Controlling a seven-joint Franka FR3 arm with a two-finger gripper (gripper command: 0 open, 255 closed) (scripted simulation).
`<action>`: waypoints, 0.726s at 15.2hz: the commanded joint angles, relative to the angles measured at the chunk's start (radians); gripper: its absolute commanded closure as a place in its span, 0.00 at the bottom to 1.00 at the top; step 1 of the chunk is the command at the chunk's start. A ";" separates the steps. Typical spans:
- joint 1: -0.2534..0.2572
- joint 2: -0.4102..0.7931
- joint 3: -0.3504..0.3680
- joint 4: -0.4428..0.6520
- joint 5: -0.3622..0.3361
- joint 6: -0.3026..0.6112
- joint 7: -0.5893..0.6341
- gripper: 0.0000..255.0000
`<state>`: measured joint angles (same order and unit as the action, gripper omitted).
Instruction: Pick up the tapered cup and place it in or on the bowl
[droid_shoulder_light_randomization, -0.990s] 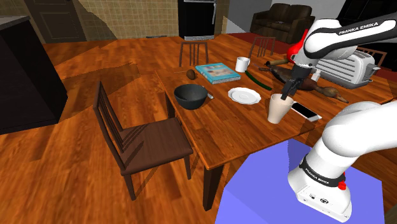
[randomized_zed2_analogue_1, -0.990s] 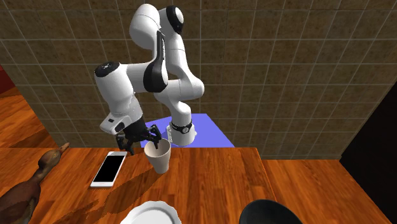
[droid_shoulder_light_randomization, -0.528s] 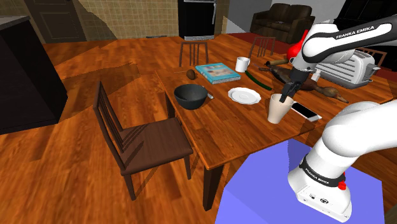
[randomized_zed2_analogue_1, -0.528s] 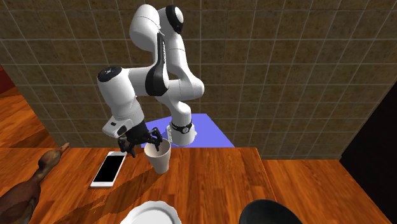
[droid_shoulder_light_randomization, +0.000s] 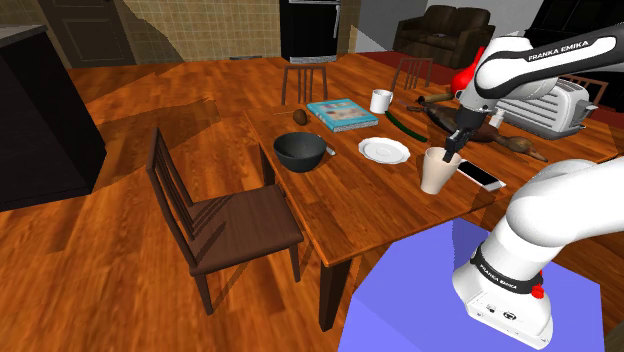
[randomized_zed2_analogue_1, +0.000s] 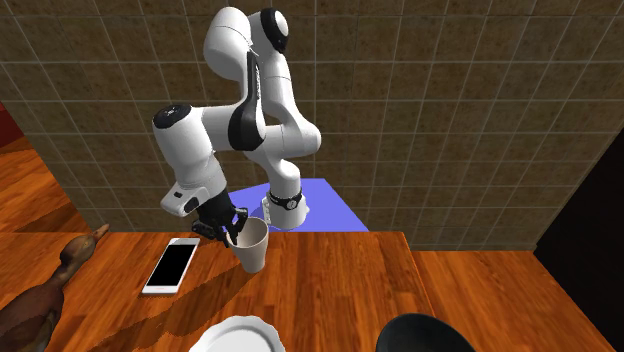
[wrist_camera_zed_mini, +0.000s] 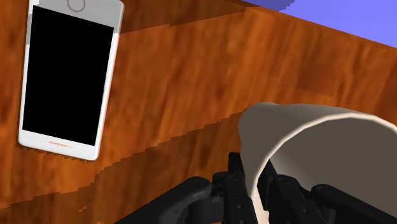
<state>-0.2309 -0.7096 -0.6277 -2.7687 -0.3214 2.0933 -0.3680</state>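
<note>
The tapered cup (droid_shoulder_light_randomization: 434, 173) is off-white and stands upright near the wooden table's (droid_shoulder_light_randomization: 370, 200) front edge, beside the stand. My gripper (droid_shoulder_light_randomization: 449, 151) comes down on its rim, shut on the cup's wall, one finger inside and one outside. From the second exterior view the gripper (randomized_zed2_analogue_1: 231, 231) pinches the cup (randomized_zed2_analogue_1: 251, 247) on the side toward the phone. In the wrist view the cup's wall (wrist_camera_zed_mini: 305, 140) runs between the gripper (wrist_camera_zed_mini: 256, 186) fingers. The dark bowl (droid_shoulder_light_randomization: 299, 152) sits across the table toward the shoulder view's left, and its edge (randomized_zed2_analogue_1: 425, 336) shows low in the second exterior view.
A white phone (droid_shoulder_light_randomization: 480, 176) lies flat right beside the cup. A white plate (droid_shoulder_light_randomization: 384, 150) sits between cup and bowl. A book (droid_shoulder_light_randomization: 342, 114), a mug (droid_shoulder_light_randomization: 380, 100), a toaster (droid_shoulder_light_randomization: 560, 105) and a brown duck figure (randomized_zed2_analogue_1: 40, 300) crowd the far side. A chair (droid_shoulder_light_randomization: 215, 215) stands by the table.
The fingers, spread around the cup's rim before, have closed onto its wall. The arm dipped slightly half a second ago and has held since; the cup has not moved.
</note>
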 joint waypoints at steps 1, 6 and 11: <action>0.000 0.000 0.000 -0.001 0.000 0.000 0.000 1.00; -0.001 -0.016 0.013 0.016 0.006 -0.033 0.003 1.00; -0.001 -0.051 0.043 0.063 0.023 -0.114 0.010 1.00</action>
<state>-0.2295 -0.7494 -0.5917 -2.7137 -0.3007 1.9982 -0.3595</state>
